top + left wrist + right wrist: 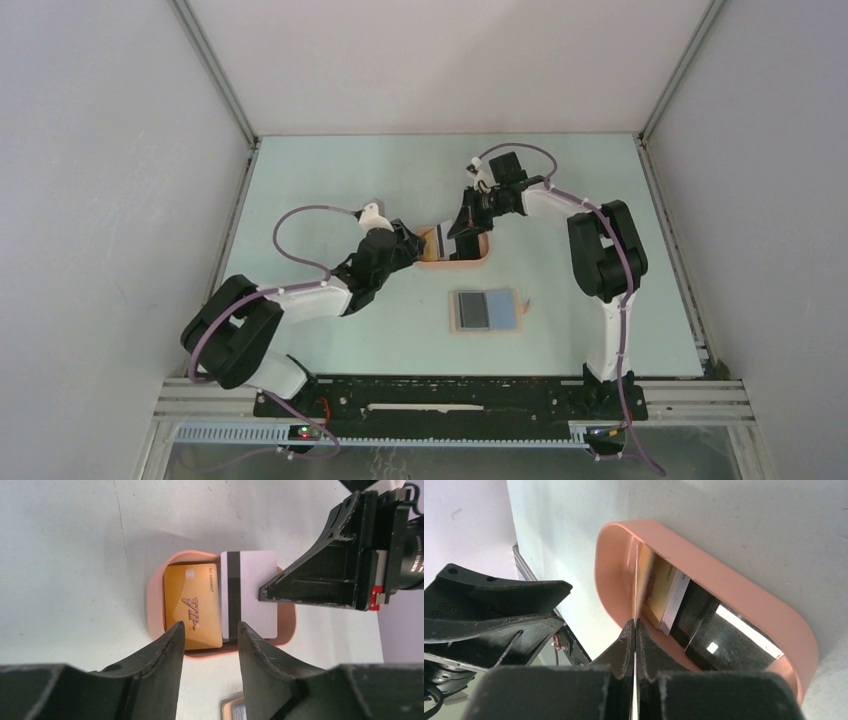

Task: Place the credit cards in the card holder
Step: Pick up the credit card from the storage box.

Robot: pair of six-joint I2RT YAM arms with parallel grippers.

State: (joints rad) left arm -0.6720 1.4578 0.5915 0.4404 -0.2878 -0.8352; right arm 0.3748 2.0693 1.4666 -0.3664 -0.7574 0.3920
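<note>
I see the white card (252,580) face-on from left wrist, edge-on from right. Right gripper (635,625) clamps it over pink tray (155,595); left gripper (210,630) spread, empty.

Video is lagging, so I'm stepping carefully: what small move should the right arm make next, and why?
Probably raise the right gripper straight up: it is shut on the white striped card's edge, the card overlaps the pink tray's rim, and the open card holder lies nearer the bases.
</note>
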